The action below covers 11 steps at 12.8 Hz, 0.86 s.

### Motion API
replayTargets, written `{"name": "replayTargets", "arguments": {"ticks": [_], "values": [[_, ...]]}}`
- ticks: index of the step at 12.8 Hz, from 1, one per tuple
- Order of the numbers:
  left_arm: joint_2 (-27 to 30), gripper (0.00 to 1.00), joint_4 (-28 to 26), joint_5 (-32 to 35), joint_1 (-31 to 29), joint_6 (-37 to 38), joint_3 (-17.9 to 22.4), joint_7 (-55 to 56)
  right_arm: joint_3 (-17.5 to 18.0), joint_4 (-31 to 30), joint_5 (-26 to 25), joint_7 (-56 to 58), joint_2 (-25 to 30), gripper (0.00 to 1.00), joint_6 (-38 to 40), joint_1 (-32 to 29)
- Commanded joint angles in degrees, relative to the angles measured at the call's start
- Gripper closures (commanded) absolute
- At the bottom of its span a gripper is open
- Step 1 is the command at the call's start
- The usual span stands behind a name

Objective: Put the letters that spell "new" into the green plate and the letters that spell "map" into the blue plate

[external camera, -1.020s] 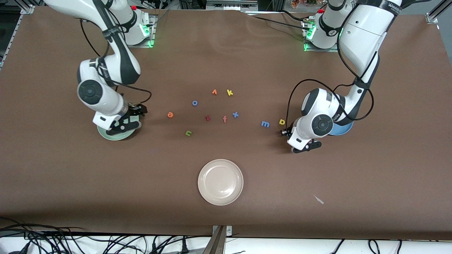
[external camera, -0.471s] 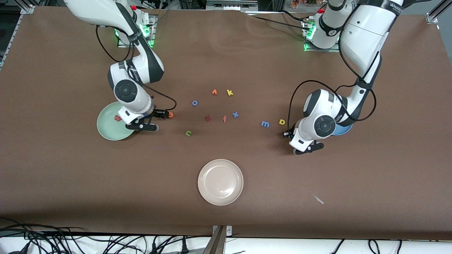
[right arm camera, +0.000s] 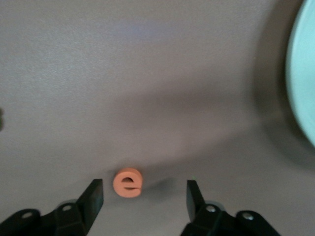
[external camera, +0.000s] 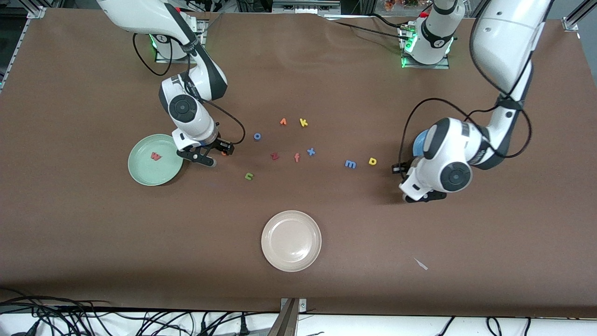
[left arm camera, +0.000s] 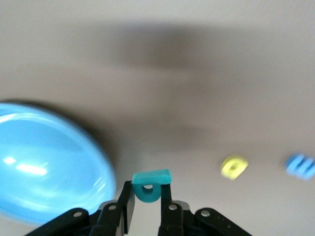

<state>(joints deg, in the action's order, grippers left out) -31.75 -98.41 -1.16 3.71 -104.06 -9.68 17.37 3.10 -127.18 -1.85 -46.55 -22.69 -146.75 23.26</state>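
The right gripper [right arm camera: 142, 194] hangs low over the brown tabletop [external camera: 93, 233] just beside the green plate [external camera: 140, 175], its fingers spread apart with the orange "e" [right arm camera: 127, 183] lying flat between them, not yet grasped. The red-pink "w" [external camera: 156, 156] rests inside the green plate, while the green "n" [external camera: 249, 176] lies on the tabletop nearer the front camera than the "e", toward the middle of the table. The left gripper [left arm camera: 146, 201] is clenched on the teal "p" [left arm camera: 149, 185], holding it in the air beside the blue plate [left arm camera: 44, 167], which sits at the left arm's end of the table and is largely hidden by that arm in the front view. The yellow "a" [external camera: 372, 161] and the blue "m" [external camera: 350, 164] lie next to each other on the tabletop, near that plate. A cream-white plate [external camera: 291, 241] sits well apart, closest to the front camera.
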Motion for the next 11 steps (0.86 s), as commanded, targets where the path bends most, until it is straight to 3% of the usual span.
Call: {"name": "replayTargets", "arguments": {"ticks": [1,4,7,9,11], "values": [[4.1,0.91,-2.5,1.4,-4.0,6.8,-0.2,-8.9,-0.1,-0.3,0.4,-2.1,-1.5,0.38,-3.0,1.0],[3.5,0.89,-6.4,7.1,-7.1,8.2,-0.3,-13.8,-0.1,-0.3,0.4,-4.3,-1.7,0.51,-3.3,1.1],[1.1,0.8,-6.9,7.6,-9.3,6.8,-0.4,-15.9,-0.1,-0.3,0.3,-4.3,-1.7,0.79,-3.3,1.1],[0.0,0.55,-6.9,7.6,-9.2,6.7,-0.4,-15.9,-0.1,-0.3,0.3,-3.8,-1.3,0.87,-2.8,1.1],[0.1,0.0,-6.4,7.0,-9.2,6.7,-0.5,-15.8,-0.5,0.2,0.2,-2.4,0.2,0.88,-1.5,1.1]]}}
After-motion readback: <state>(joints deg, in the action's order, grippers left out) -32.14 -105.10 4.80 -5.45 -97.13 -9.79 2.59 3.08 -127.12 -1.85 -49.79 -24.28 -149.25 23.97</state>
